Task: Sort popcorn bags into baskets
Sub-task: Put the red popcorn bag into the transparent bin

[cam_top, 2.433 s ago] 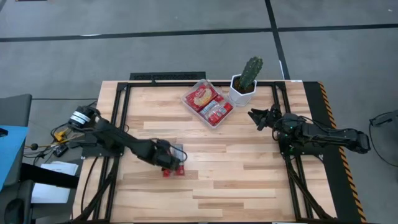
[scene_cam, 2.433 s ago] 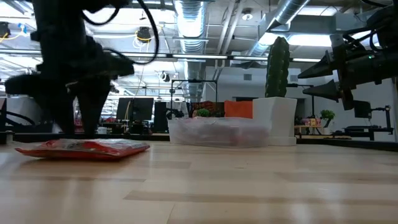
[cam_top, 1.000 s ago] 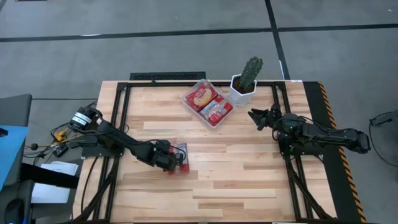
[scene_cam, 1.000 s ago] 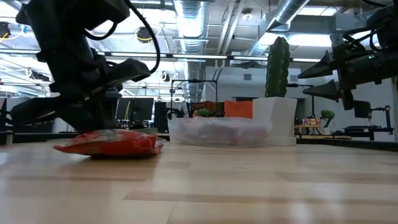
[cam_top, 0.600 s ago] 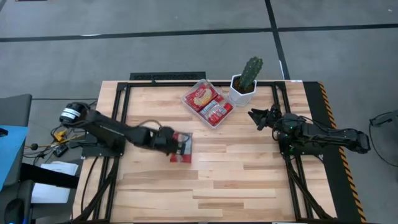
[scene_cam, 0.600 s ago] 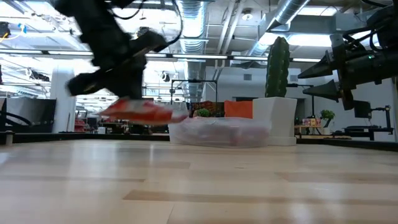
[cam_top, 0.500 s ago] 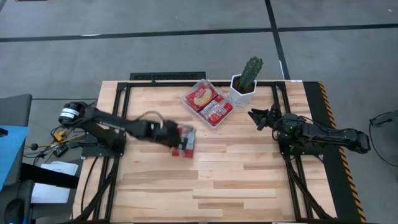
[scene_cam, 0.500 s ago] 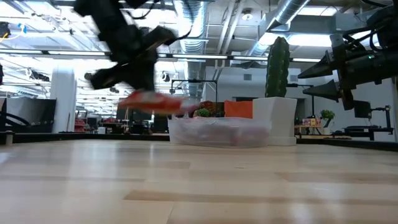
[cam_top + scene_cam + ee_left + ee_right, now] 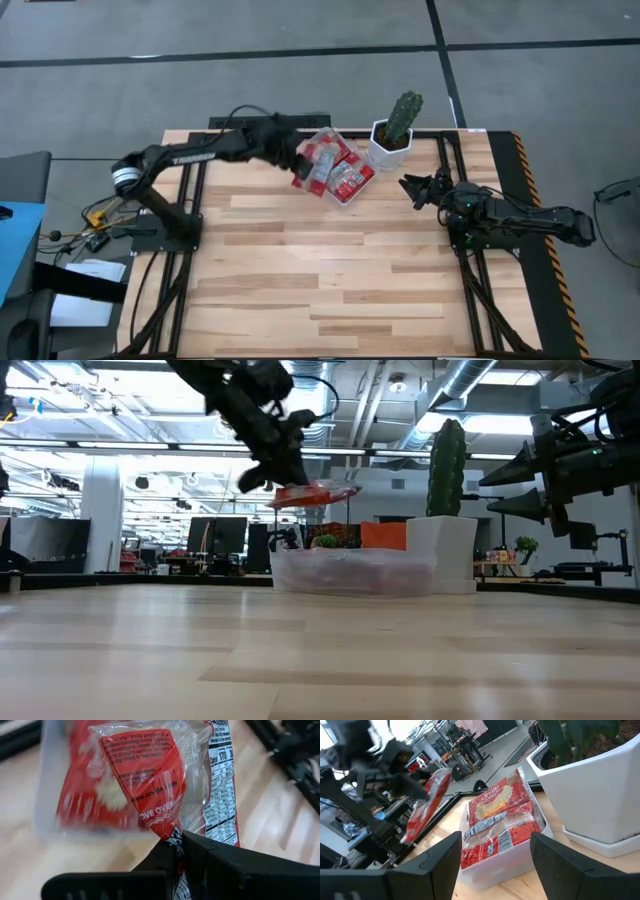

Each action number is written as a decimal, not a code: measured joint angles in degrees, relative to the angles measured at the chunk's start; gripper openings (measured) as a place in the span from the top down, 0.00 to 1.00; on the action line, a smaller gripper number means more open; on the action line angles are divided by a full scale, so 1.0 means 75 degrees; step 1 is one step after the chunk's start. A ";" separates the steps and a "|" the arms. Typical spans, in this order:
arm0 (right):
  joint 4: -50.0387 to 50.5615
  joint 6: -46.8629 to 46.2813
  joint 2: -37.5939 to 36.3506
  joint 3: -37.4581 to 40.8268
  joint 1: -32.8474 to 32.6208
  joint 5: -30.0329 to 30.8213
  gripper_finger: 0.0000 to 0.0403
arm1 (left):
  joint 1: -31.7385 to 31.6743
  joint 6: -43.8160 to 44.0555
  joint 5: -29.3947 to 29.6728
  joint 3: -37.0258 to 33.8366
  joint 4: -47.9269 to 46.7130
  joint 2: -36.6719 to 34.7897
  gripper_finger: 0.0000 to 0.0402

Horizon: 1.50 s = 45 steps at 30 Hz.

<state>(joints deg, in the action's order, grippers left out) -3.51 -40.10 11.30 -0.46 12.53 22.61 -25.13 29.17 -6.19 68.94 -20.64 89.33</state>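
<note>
Holding popcorn bag [image 9: 311,166] flat over basket [image 9: 352,193] | left gripper [image 9: 296,158] clamped | right gripper [image 9: 408,184] part open

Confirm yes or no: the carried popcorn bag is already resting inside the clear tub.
No: in the low view the popcorn bag hangs in the left gripper, above the clear tub with open air between them.

L gripper [image 9: 297,160] w/ bag [image 9: 310,168], over tub [image 9: 345,195]

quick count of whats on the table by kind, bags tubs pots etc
popcorn bags: 3 visible, 1 held above the tub by the left gripper, 2 in the tub; any underneath are hidden
clear tub: 1
cactus pot: 1
total: 5 that can be seen
</note>
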 joint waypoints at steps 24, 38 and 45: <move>0.0000 -0.0057 -0.0001 0.0001 0.0000 0.0006 0.35 | -0.0188 -0.2406 -0.1257 0.4865 -0.2140 0.4627 0.96; 0.0000 -0.0057 -0.0001 0.0001 0.0000 0.0006 0.35 | 0.0091 -0.2695 -0.1341 0.4880 -0.1605 0.4746 0.63; 0.0000 -0.0057 -0.0002 0.0001 0.0000 0.0005 0.35 | 0.0057 -0.2508 -0.1092 0.5083 -0.1571 0.4746 0.43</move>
<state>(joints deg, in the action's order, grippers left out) -3.51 -40.53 11.29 -0.45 12.53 22.65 -24.71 10.36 -14.38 107.06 -32.43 124.92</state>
